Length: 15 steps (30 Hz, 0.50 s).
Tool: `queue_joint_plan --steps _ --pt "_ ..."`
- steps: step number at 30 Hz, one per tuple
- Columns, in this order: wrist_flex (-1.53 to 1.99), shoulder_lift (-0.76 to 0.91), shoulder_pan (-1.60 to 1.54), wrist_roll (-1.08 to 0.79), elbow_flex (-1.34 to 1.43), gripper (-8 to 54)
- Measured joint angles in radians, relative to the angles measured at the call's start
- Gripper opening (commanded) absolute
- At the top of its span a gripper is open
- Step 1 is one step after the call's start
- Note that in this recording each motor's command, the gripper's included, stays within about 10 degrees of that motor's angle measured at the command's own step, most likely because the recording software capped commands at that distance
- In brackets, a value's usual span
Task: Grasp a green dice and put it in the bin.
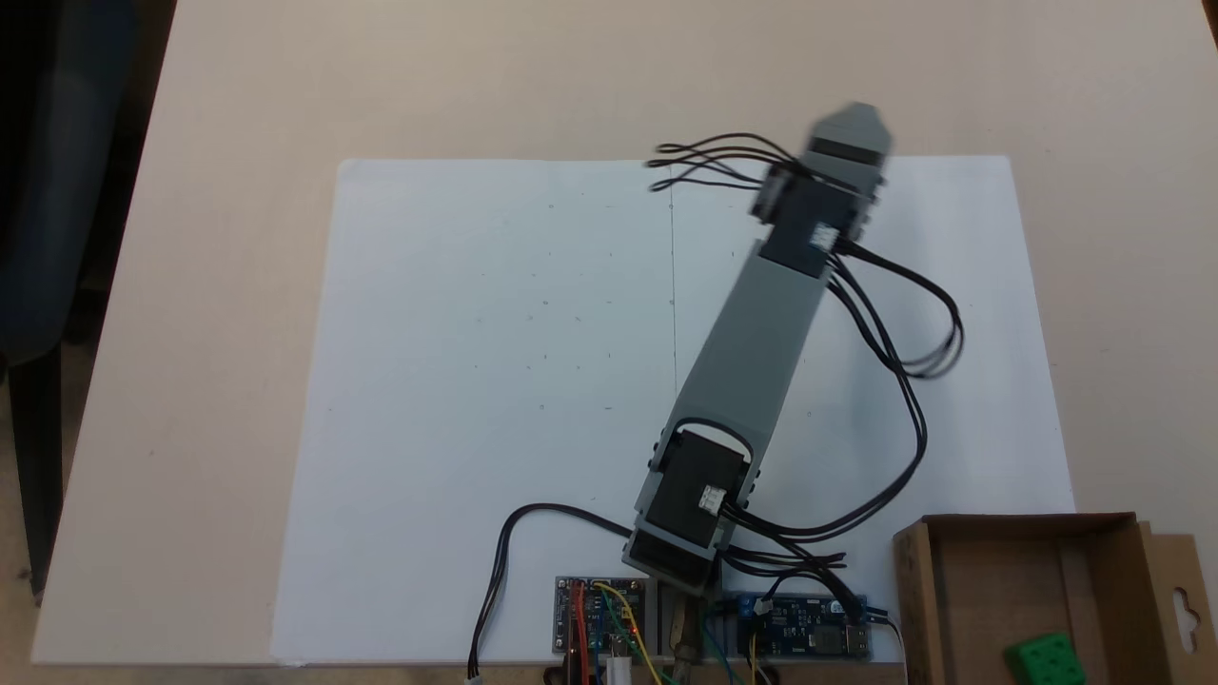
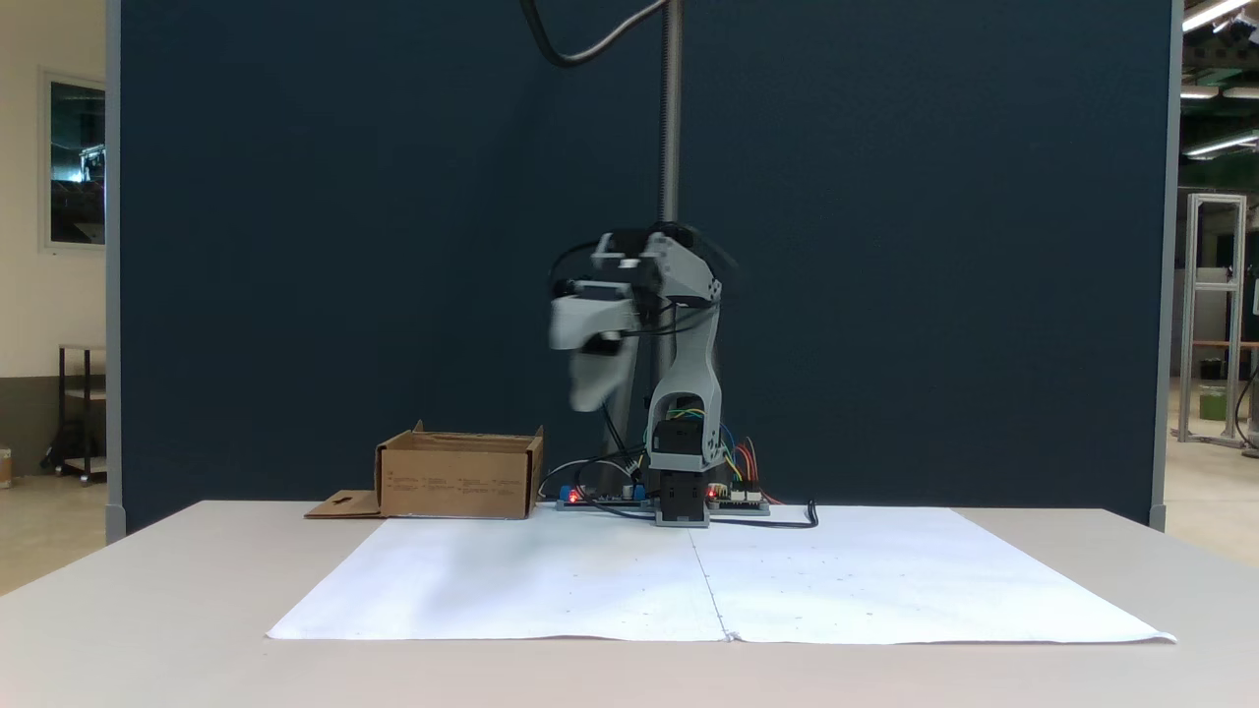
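Green dice in the bin, arm raised over the white sheet.

The green dice (image 1: 1047,660) lies inside the bin (image 1: 990,580), on its cardboard floor near the bottom edge of the top-down fixed view, at about 4 o'clock from the arm's base. The bin's side flap (image 1: 1185,599) with its hang-hole sticks out at 3 o'clock; in the front fixed view the bin (image 2: 460,479) stands at 9 o'clock from the base. The grey arm (image 1: 752,333) reaches toward 1 o'clock over the white sheet (image 1: 476,381) on the surface (image 1: 238,114). The gripper (image 2: 593,379) hangs blurred in the air, well above the sheet; I cannot tell how wide it stands. Circuit boards (image 1: 599,618) and black cables (image 1: 894,333) sit by the base.
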Motion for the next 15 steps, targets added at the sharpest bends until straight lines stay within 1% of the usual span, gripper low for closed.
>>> queue_joint_plan --steps 3,8,11,15 --pt "-0.002 0.018 -0.137 0.0 0.04 43.8" --pt "-0.144 0.067 -0.31 0.0 0.259 43.5" --pt "-0.255 0.103 -0.359 0.0 0.359 43.5" --pt "-0.405 0.193 -0.368 0.0 0.541 43.5"
